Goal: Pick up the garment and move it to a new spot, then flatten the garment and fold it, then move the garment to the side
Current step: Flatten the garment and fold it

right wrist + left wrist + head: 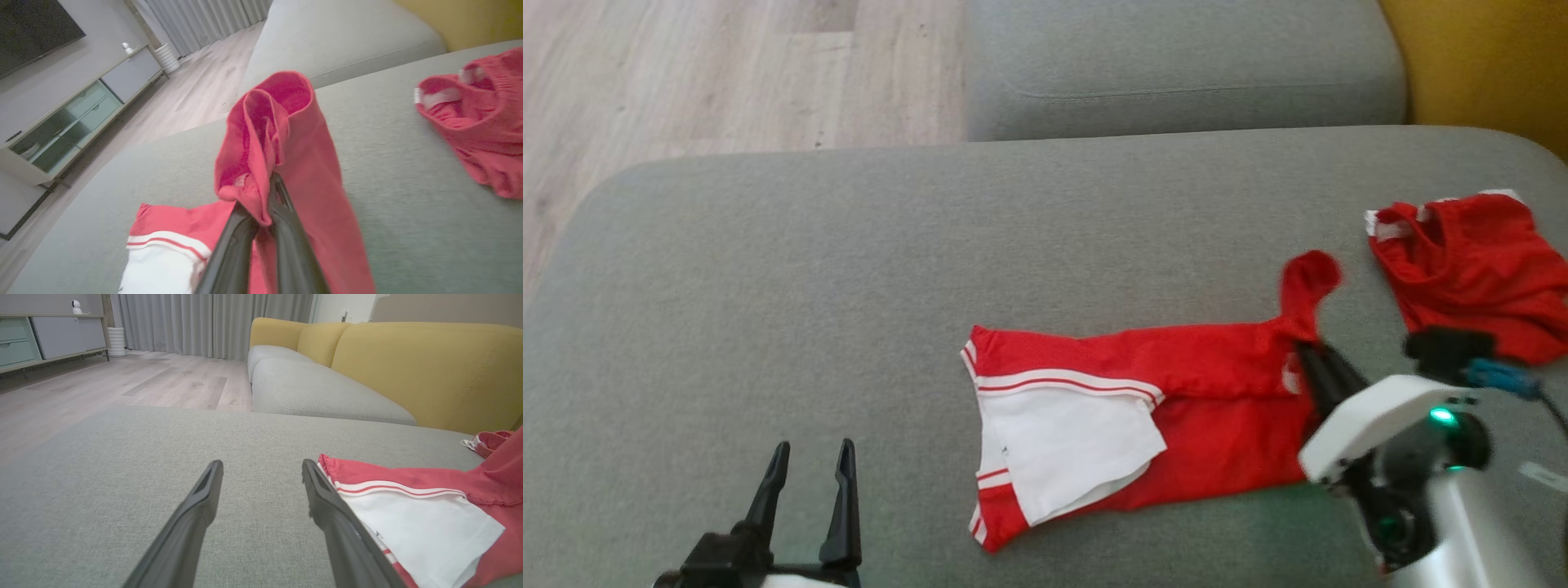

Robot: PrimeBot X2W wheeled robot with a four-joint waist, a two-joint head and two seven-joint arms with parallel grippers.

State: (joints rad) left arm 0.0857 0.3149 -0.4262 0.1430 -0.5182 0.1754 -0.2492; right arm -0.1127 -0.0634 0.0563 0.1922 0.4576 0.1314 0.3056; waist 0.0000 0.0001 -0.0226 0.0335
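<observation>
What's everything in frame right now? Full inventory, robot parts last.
garment: 1, red with white panel, mid cushion, right end lifted
second garment: 1, red with white trim, bunched at cushion's right
cushion: 1, grey, under both garments
sofa: 1, grey seat, yellow back, beyond the cushion
floor: 1, pale wood, left of the sofa
curtains: 1 set, grey, far wall
cabinet: 1, pale green and grey, far left wall
left gripper: 1, dark, open, empty, near left of cushion
right gripper: 1, dark, shut on garment's right end

The right gripper (pixel 267 192) pinches a fold of the red garment (pixel 302 143) above the grey cushion (pixel 388 171); another red piece (pixel 482 134), perhaps shorts, lies apart.
</observation>
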